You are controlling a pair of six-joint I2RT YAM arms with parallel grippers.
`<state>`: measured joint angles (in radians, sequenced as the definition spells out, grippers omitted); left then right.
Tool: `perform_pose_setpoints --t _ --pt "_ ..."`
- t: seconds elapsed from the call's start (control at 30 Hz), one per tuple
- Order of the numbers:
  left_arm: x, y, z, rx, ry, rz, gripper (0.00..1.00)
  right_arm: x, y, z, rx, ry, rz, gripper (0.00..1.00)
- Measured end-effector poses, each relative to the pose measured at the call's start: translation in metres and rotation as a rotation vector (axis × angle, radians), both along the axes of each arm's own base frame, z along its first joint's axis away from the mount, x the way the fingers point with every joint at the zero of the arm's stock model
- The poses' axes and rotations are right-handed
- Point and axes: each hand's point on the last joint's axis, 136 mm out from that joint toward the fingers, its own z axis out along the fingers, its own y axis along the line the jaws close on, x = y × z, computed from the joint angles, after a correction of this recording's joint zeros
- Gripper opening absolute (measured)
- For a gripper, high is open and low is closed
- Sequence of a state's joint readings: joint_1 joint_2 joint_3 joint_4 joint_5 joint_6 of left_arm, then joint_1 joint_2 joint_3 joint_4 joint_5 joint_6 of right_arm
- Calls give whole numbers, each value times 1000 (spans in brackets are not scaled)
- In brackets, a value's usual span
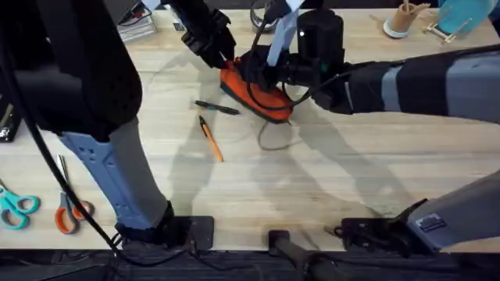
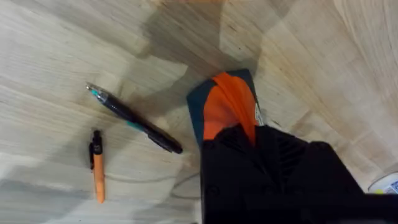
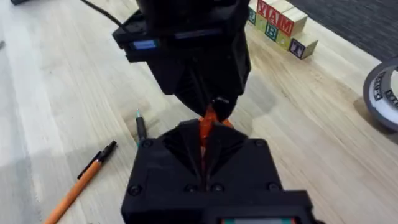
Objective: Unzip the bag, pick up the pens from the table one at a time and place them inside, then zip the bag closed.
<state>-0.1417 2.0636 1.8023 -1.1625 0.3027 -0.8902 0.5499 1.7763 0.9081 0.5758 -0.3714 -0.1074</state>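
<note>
The orange bag (image 1: pixel 267 98) lies on the table (image 1: pixel 351 164) behind the middle, held between both grippers. My left gripper (image 1: pixel 225 61) is shut on its far left end; in the left wrist view the bag (image 2: pixel 229 102) runs under the black fingers. My right gripper (image 1: pixel 254 72) comes in from the right, and in the right wrist view it is shut on a thin orange strip of the bag (image 3: pixel 205 124), facing the left gripper (image 3: pixel 208 102). The black pen (image 1: pixel 217 108) and the orange pen (image 1: pixel 211 139) lie loose just left of the bag.
Teal scissors (image 1: pixel 17 207) and orange scissors (image 1: pixel 69 212) lie at the front left. A thin loop of shadow from my cable falls in front of the bag. A cup (image 1: pixel 402 19), letter blocks (image 3: pixel 280 22) and a tape roll (image 3: pixel 382 93) stand at the back.
</note>
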Motion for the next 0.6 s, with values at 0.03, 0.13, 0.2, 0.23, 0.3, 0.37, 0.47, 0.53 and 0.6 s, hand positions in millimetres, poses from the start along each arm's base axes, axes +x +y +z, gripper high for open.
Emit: perform_pose_setpoints --t 0.03,0.13,0.2,0.23,0.3,0.37,0.47,0.53,0.6 --pt "0 0 0 0 0 0 42 0 0 0 1 0 0 31" --pt "0 0 0 0 0 0 42 0 0 1 7 3 -1 236" --pt "0 0 0 0 1 0 42 1 2 4 16 -6 0 533" --pt "0 0 0 0 1 0 42 1 2 5 19 -5 0 672" --pt "0 0 0 0 1 0 42 1 3 6 25 -1 -1 946" --pt "0 0 0 0 1 0 42 1 3 6 29 5 -4 993" --pt "0 0 0 0 1 0 42 1 3 6 32 10 -6 997" --pt "0 0 0 0 1 0 42 1 3 6 34 13 -7 997" --pt "0 0 0 0 1 0 42 1 3 8 39 10 -8 997"
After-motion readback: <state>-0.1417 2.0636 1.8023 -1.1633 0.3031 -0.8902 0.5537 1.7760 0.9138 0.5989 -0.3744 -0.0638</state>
